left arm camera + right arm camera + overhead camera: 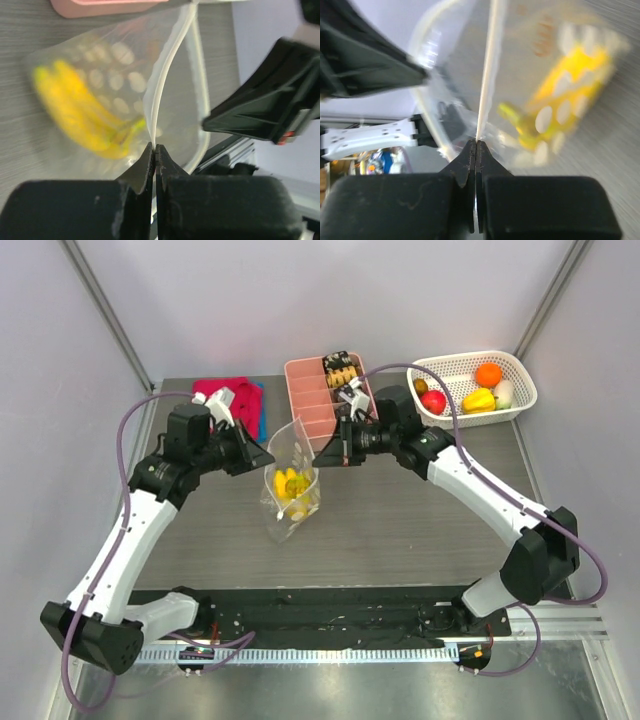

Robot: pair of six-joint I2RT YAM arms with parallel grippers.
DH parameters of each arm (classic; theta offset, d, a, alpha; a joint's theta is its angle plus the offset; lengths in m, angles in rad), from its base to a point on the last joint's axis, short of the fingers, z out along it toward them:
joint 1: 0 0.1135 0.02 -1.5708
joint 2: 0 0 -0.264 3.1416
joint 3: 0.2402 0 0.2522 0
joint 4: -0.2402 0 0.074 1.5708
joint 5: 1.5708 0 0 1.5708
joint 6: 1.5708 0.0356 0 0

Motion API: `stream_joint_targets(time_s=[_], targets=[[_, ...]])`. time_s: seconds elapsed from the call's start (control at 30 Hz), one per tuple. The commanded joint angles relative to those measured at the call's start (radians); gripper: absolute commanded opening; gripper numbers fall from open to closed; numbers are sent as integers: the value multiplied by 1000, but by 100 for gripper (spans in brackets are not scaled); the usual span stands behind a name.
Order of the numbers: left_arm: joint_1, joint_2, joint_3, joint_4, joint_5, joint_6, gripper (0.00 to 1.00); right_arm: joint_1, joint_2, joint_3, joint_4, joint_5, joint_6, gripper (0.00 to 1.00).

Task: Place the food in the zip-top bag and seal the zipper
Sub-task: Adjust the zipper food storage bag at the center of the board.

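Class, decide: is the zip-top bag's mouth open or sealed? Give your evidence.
Open. Left wrist view: the left fingers pinch one zipper strip; the zip-top bag's other edge bows away.

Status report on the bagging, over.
Left gripper, right gripper both shut on zip-top bag mouth. Bananas inside, mouth unsealed. Other fruit in basket. Nothing blocking.

left gripper (266, 454), right gripper (323, 449) pinching zip-top bag (284, 521), bananas (291, 484) inside

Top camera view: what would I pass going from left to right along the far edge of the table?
Pink cloth → pink divided tray → white mesh basket.
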Motion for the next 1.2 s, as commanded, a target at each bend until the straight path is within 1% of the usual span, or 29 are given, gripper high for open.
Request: stream_joint_targets(time_s=[0.0,0.03,0.07,0.13,0.3,0.33,0.37,0.4,0.43,0.47,0.5,0.53,0.57,0.6,0.67,0.7,0.73,0.8,0.87,0.9,0.93,0.97,1.03,1.1,1.17], targets=[[3,-31,17,-148,7,142,0,19,-16,79,76,-55,78,1],[3,-26,9,-164,-4,154,0,16,-14,72,58,-26,19,1],[2,-17,-2,-171,-24,161,0,11,-7,51,32,-8,-3,1],[2,23,-11,-183,-19,164,0,1,6,36,12,37,-46,1],[5,101,-2,-145,40,136,0,-22,24,43,-109,129,-150,1],[5,110,6,-140,50,127,0,-32,21,48,-135,155,-165,5],[5,120,26,-133,59,118,0,-44,18,63,-151,175,-196,19],[5,130,35,-129,70,115,0,-53,14,74,-164,187,-210,28],[5,144,44,-128,71,113,0,-64,13,86,-178,204,-221,40],[6,152,56,-125,73,109,0,-96,13,117,-210,203,-248,66],[6,158,63,-123,74,110,0,-114,20,132,-224,198,-262,75],[6,167,67,-123,77,109,0,-142,24,149,-252,197,-273,82],[8,169,72,-122,80,109,0,-200,27,179,-263,190,-282,92],[8,170,73,-120,80,109,0,-243,33,195,-269,175,-308,98],[11,175,77,-120,82,105,0,-323,52,245,-272,146,-334,100],[11,176,77,-122,82,105,0,-414,62,267,-275,144,-360,100],[11,176,80,-119,83,104,0,-453,99,290,-275,143,-383,100],[11,178,83,-119,88,105,0,-550,151,386,-281,193,-458,100],[11,178,87,-120,88,102,0,-621,257,506,-301,256,-501,99],[11,178,87,-120,90,102,0,-662,300,558,-322,253,-523,98],[11,178,89,-119,91,101,0,-679,338,654,-356,249,-550,97],[11,179,87,-119,90,99,0,-693,422,696,-370,241,-551,100],[11,181,81,-114,91,96,0,-723,499,806,-396,203,-583,100],[11,183,80,-113,86,93,0,-736,594,865,-395,230,-561,100],[11,186,81,-113,85,93,0,-742,680,940,-382,297,-531,100]])
